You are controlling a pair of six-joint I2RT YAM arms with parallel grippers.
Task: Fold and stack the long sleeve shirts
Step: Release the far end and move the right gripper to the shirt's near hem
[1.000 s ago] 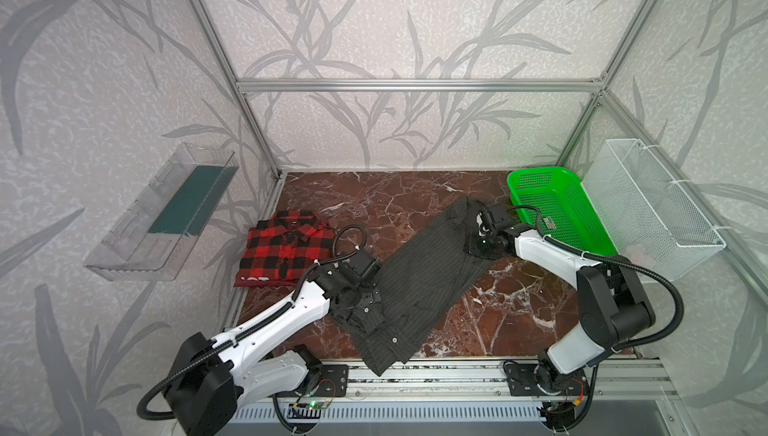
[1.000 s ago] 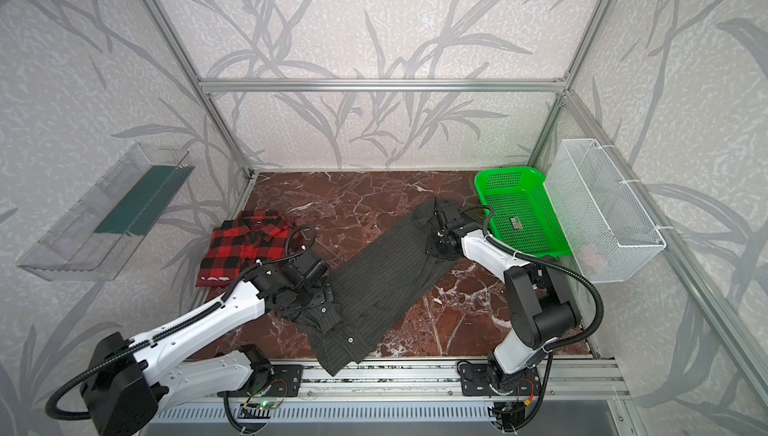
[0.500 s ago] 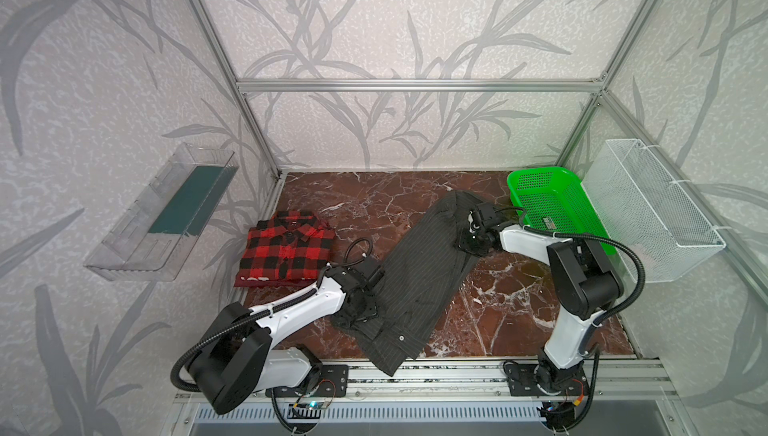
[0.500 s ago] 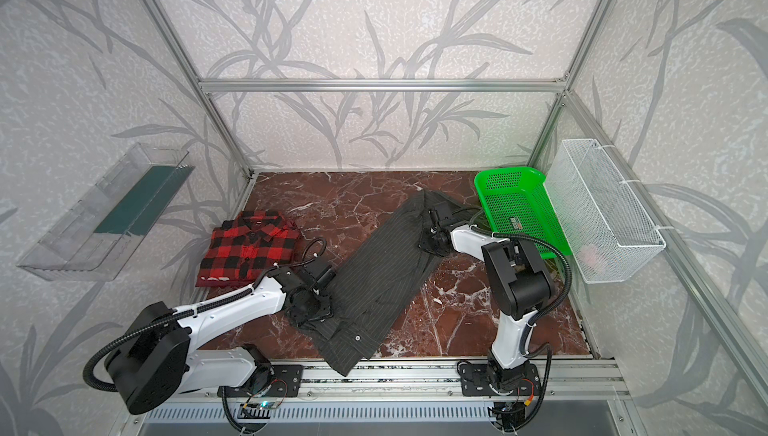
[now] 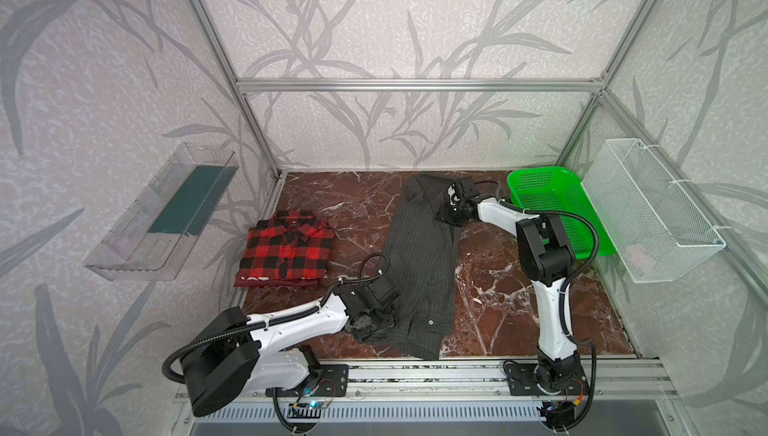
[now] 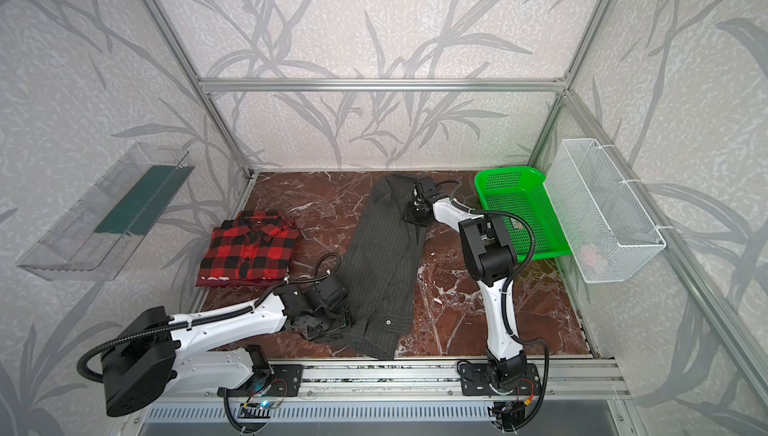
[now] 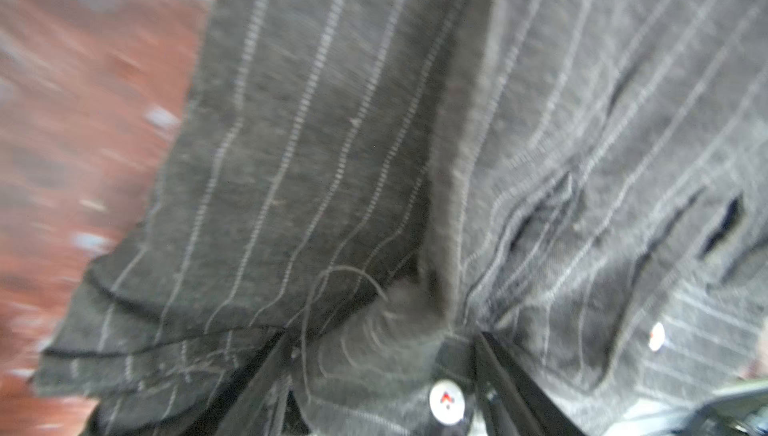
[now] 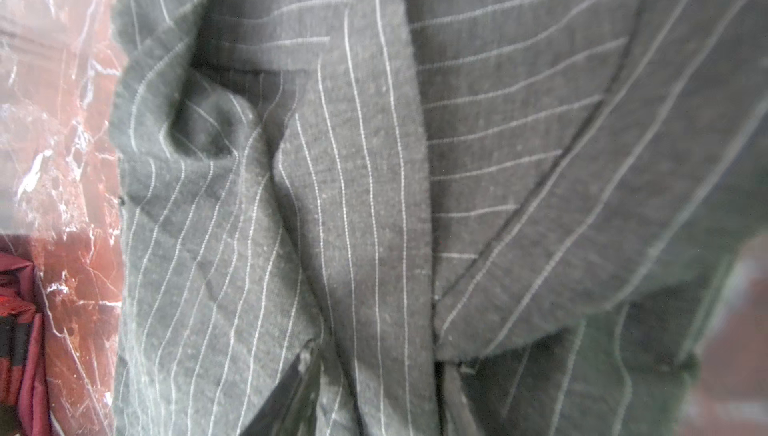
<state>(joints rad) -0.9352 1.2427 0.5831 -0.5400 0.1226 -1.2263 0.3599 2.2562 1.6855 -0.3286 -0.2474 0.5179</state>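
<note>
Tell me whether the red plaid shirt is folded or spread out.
Folded. The red plaid shirt lies as a compact rectangle, collar up, no sleeves showing; the pinstriped shirt beside it lies stretched long.

Folded shirt [image 5: 286,253] on table [image 5: 503,292] left; unfolded shirt [image 5: 419,263] mid-table, running front to back; basket [image 5: 540,173] right rear, wire bin [image 5: 665,222] right of it.
</note>
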